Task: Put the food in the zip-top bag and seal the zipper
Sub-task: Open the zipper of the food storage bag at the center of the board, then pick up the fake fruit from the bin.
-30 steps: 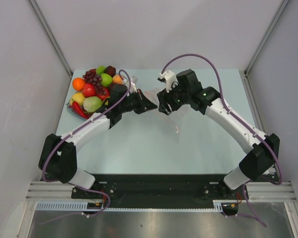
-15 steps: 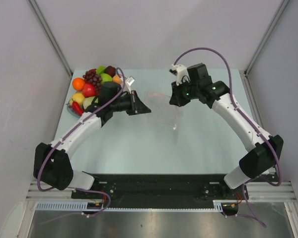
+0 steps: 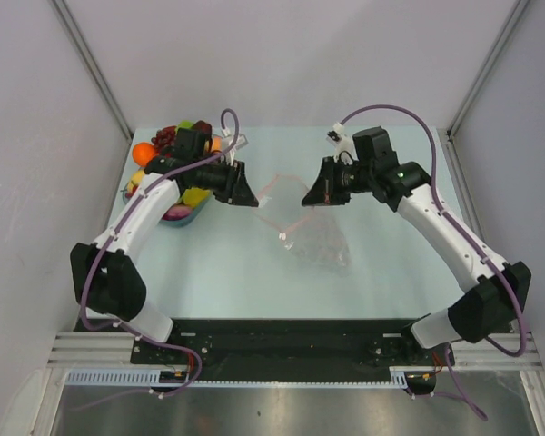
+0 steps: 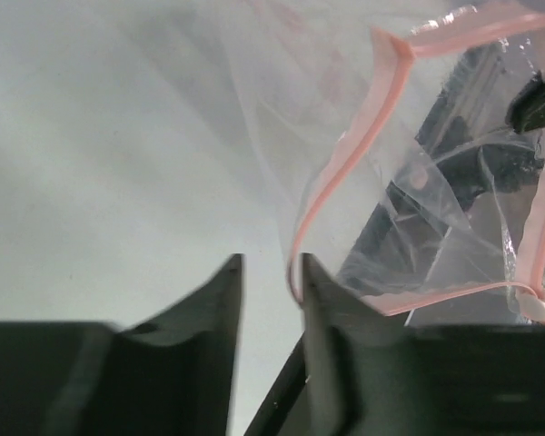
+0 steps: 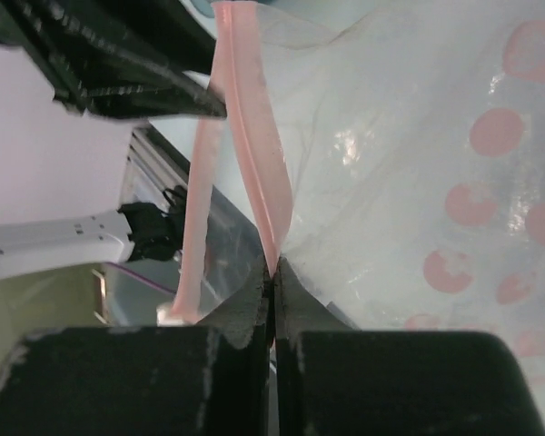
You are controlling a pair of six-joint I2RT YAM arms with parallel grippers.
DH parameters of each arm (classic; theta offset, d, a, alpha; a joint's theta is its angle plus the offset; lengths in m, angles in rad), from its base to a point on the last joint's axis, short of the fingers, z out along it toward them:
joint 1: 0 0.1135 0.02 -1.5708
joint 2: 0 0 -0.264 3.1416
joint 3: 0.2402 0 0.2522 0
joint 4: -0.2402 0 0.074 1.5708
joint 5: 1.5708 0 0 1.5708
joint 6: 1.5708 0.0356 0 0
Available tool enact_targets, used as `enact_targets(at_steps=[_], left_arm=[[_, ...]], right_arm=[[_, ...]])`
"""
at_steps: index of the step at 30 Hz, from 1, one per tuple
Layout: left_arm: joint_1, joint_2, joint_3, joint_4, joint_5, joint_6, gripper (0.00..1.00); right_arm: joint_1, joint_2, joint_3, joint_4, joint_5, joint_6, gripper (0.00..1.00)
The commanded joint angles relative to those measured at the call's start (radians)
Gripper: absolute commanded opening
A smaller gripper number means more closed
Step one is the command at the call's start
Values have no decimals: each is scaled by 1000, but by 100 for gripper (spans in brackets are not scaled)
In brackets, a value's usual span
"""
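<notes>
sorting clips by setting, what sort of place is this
Probably a robotics lab test cell, not a kitchen: plain pale panel walls box in a pale green tabletop, white-and-black robot arms are bolted at its near edge, and the food is glossy toy fruit.

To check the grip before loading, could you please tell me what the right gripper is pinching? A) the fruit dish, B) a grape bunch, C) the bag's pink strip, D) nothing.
C: the right wrist view shows the right gripper closed on the pink strip of the clear bag.
</notes>
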Motion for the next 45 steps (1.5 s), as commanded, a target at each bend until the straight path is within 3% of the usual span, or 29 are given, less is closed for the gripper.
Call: enact_targets(at_steps=[1,2,3,5,6,10,12,16,22,29,38,45], left_arm=[[72,-32,20,-10,33,59,49],[96,-39,26,11,42,49,55],[122,-52,34,15,56,47,67],[214,-64,65,19,93,49,77],[244,-78,72,27,87,35,86],[424,-125,59,106,-7,-2,94],[472,-138,43,151,-129,-51,100],[509,-96,92,234,-428,-99,99],[503,37,223,276,-611,-169,94],[483,272,437,190,-660,-206,91],[419,445,517,177,-699,-229,98],[409,553,608,164,-748,-228,90]], right_arm=[[-13,77,-10,145,-10,154,0],[-16,89,-9,153,4,159,0],[-17,97,-9,159,16,159,0],[-16,115,-9,187,30,156,0],[-11,120,-10,208,35,156,0],[3,143,-13,256,58,159,0],[3,155,-15,283,67,167,0],[3,169,-15,308,79,174,0],[0,183,-16,323,88,179,0],[-17,183,-15,332,101,168,0],[-36,192,-16,317,108,142,0],[-48,190,-16,317,104,141,0]])
